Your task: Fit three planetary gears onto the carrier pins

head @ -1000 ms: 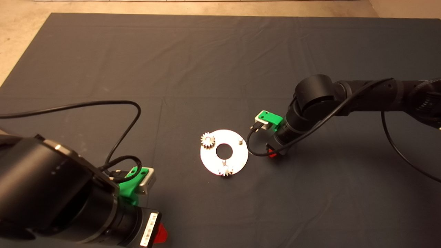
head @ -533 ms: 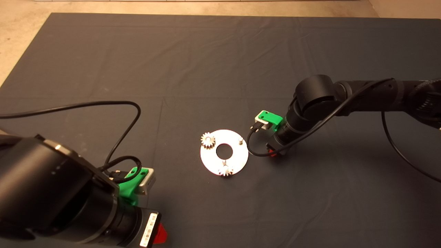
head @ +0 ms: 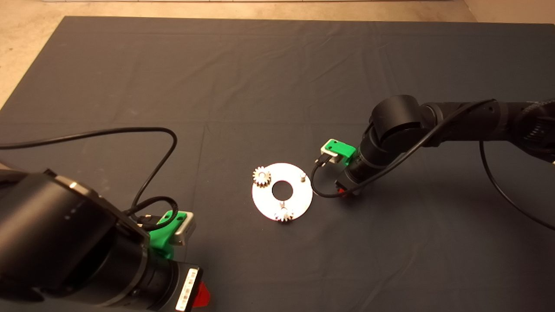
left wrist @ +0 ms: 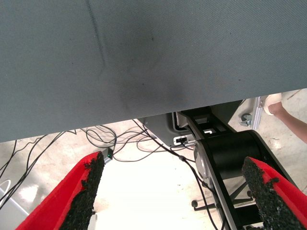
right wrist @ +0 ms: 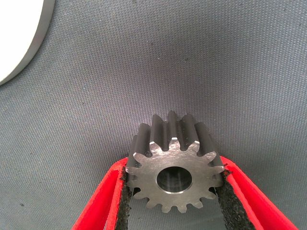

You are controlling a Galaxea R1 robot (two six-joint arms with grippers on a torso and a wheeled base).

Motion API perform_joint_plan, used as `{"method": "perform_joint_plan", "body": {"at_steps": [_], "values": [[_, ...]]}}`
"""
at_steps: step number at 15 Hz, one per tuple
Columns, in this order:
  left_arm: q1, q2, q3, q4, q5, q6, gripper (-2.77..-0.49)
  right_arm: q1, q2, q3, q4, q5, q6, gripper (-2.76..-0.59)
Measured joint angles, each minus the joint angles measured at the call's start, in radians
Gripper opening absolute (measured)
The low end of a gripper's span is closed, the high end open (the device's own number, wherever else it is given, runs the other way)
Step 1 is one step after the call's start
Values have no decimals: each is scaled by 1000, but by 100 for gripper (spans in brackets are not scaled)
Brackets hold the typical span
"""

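The white carrier disc [head: 297, 199] lies mid-mat. One planetary gear [head: 262, 176] sits on its left pin and another [head: 284, 213] on its near pin. The right pin [head: 302, 175] is bare. My right gripper [head: 344, 190] is just right of the disc, low over the mat. In the right wrist view it [right wrist: 172, 191] is shut on the third gear [right wrist: 175, 163], its pads against the teeth on both sides; the disc's edge [right wrist: 24, 43] shows nearby. My left gripper [left wrist: 175, 191] is parked at the mat's near left edge [head: 201, 294], open and empty.
Black cables [head: 318, 190] loop over the mat on the left [head: 164, 134] and beside the right wrist. In the left wrist view, cables on the floor [left wrist: 124, 143], black robot base parts [left wrist: 225, 158] and a person's shoe [left wrist: 273, 100] show past the mat's edge.
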Motion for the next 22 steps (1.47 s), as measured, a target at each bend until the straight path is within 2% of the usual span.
{"method": "perform_joint_plan", "body": {"at_steps": [11, 13, 16, 17, 22], "values": [[0, 2, 0, 0, 0, 0, -122, 0, 2, 12, -6, -5, 3, -227], [0, 2, 0, 0, 0, 0, -122, 18, 5, 34, -6, -5, 5, -227], [0, 2, 1, 0, 0, 0, -122, 84, 16, 53, 2, -4, 11, -227], [0, 2, 2, -1, 0, 0, -122, 98, 22, 56, 4, -5, 11, -228], [0, 2, 4, 0, 0, 0, -122, 113, 87, 59, 16, -6, 19, -228]]}}
